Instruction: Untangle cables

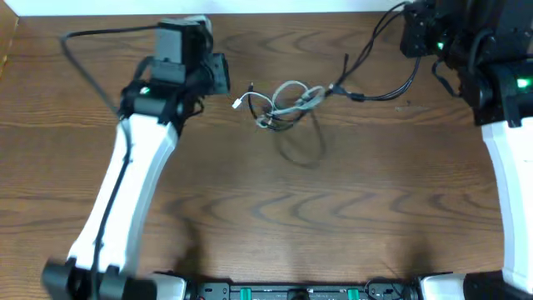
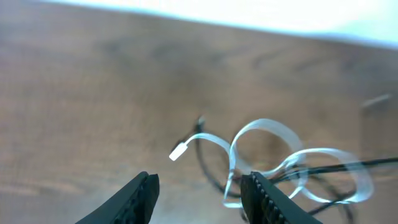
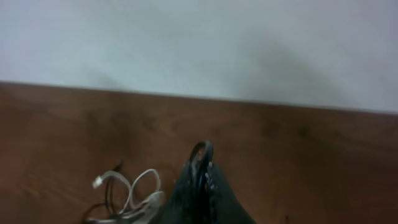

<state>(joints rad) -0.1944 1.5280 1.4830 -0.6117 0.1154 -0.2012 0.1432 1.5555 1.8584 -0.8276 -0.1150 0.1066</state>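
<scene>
Starting nearest, our left fingers (image 2: pixel 144 186) stand half open and empty beside the cables (image 1: pixel 283 102) knotted in the air. Light, limp, slippery, we judge; best pinched near the white plug (image 2: pixel 178 151). Farther off, our right fingers (image 3: pixel 202 183) are closed, seemingly on a black cable (image 3: pixel 200 149).

Left wrist view is all smeared: the white cable (image 2: pixel 261 134) loops are soft, and the tangle runs off the lower and right edges. From the right wrist, the cables (image 3: pixel 127 199) get chopped by the lower edge. The black cable (image 3: pixel 199 144) pinched in the right gripper (image 3: pixel 202 163) disappears behind its fingers. Overhead, the plug ends are too tiny to read.
</scene>
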